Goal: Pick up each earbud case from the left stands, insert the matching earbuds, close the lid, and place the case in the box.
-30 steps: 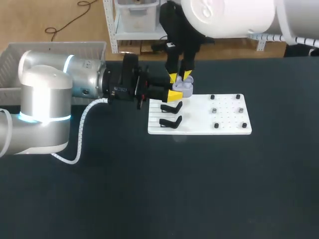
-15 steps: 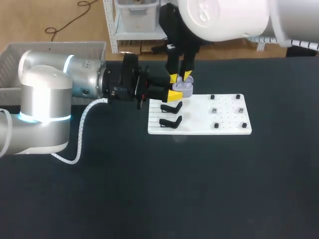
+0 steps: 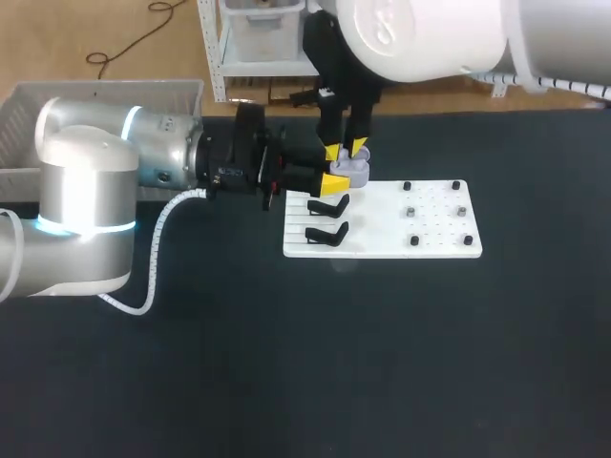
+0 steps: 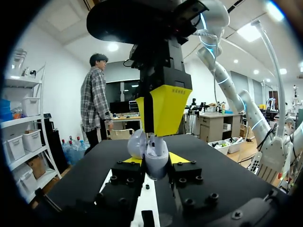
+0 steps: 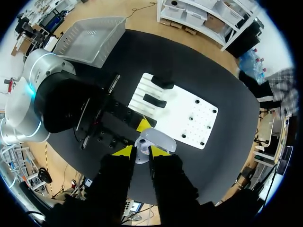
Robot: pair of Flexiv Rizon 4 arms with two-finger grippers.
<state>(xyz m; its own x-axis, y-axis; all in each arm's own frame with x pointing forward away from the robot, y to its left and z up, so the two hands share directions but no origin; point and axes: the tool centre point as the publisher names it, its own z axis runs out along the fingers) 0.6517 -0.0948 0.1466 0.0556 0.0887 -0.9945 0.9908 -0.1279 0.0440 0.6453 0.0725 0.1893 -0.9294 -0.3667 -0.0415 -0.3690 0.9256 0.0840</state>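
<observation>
Left gripper (image 4: 153,160) is clamped on a pale earbud case (image 4: 156,166), one yellow tip at each side, and holds it well above the white board (image 3: 382,250) with the lid (image 4: 136,143) swung open. Right gripper (image 3: 346,149) hangs directly above the open case; I cannot tell whether it carries an earbud. Two black stands (image 3: 327,206) sit on the board's left rows, and small dark pieces (image 3: 410,212), probably pegs, sit on its right. Farther back, no case shows in the grey box (image 3: 105,91). By my reading this case is at the filling step; closing, boxing and any other cases remain.
</observation>
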